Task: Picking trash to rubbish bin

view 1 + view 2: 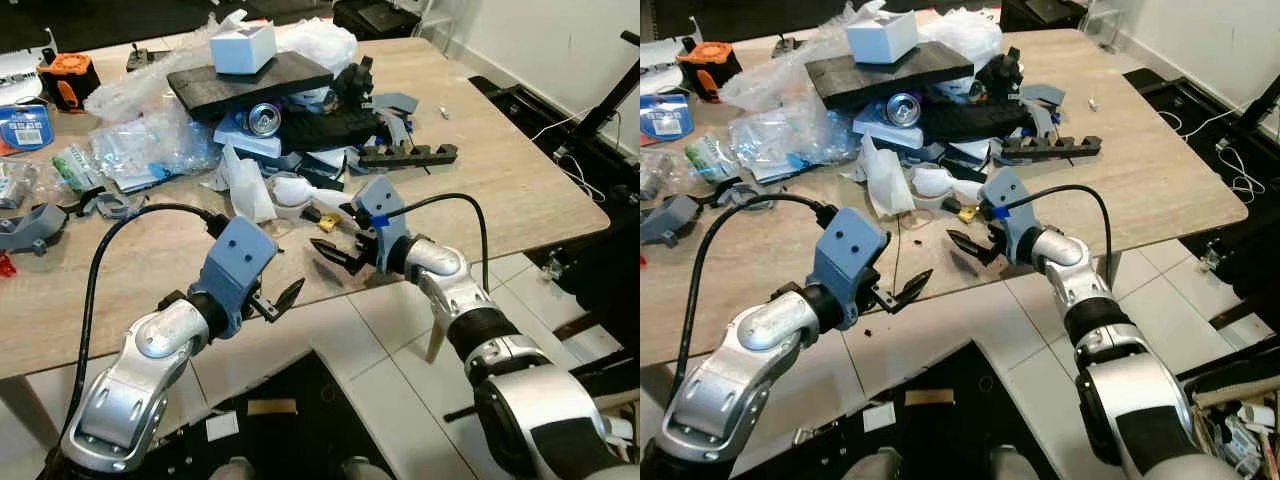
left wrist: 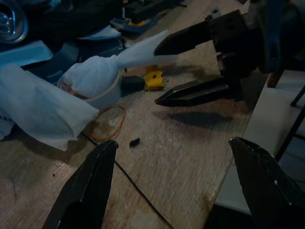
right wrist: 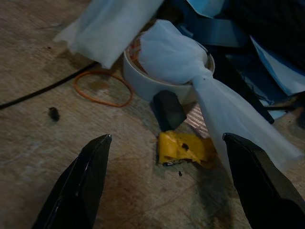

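Both grippers hung spread at the table (image 1: pixel 520 190) edge, the left gripper (image 1: pixel 283 300) nearest, the right gripper (image 1: pixel 338 252) just short of a yellow scrap (image 3: pixel 183 148). It looked light and crumpled (easily pinched across its middle). Beyond lay a tissue-stuffed cup (image 3: pixel 157 81), then crowded clutter (image 1: pixel 280 100).
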Controlling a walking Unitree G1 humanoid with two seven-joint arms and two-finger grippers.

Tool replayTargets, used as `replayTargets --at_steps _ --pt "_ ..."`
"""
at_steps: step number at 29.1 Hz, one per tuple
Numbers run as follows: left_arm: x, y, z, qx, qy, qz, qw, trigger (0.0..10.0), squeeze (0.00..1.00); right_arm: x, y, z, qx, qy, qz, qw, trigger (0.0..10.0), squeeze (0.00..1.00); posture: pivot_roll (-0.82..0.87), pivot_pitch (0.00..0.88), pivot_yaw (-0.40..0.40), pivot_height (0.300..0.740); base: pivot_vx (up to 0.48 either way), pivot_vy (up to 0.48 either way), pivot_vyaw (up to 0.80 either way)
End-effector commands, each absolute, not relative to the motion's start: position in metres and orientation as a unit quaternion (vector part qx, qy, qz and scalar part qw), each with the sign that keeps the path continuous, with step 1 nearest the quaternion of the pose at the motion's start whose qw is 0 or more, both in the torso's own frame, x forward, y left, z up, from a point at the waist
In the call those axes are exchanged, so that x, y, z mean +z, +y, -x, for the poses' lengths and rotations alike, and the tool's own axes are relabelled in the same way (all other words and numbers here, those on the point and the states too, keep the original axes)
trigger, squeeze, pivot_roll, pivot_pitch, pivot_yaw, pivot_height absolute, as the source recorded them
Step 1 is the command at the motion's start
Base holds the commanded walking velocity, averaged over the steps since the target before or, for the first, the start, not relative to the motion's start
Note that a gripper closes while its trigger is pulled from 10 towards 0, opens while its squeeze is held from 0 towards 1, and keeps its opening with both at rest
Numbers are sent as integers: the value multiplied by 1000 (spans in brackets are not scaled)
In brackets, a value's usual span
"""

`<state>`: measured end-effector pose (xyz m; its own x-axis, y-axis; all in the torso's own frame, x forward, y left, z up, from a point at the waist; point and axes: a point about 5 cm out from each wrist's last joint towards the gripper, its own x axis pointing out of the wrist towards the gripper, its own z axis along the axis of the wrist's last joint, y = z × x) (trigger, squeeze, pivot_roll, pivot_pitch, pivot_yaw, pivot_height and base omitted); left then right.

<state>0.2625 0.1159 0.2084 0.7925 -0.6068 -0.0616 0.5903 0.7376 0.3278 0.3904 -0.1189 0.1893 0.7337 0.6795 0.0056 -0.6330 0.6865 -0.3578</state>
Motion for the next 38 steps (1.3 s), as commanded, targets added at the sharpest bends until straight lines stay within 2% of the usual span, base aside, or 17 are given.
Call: replayTargets --at_steps 1,16,25,38 --pt "208 116 -258 -326 -20 -167 930 10000 0 190 -120 -391 349 -80 163 919 10000 0 284 319 -59 740 0 0 0" --pt "216 116 -247 -333 -17 -174 927 10000 0 198 -109 -396 323 -99 153 929 10000 0 322 397 -63 740 0 0 0" --pt "220 115 -245 -333 -12 -172 927 10000 0 205 -100 -400 298 -101 183 931 10000 0 324 430 -52 740 0 0 0" --pt "223 116 -242 -340 -3 -175 924 10000 0 206 -82 -403 316 -66 138 937 10000 0 349 450 -35 740 0 0 0"
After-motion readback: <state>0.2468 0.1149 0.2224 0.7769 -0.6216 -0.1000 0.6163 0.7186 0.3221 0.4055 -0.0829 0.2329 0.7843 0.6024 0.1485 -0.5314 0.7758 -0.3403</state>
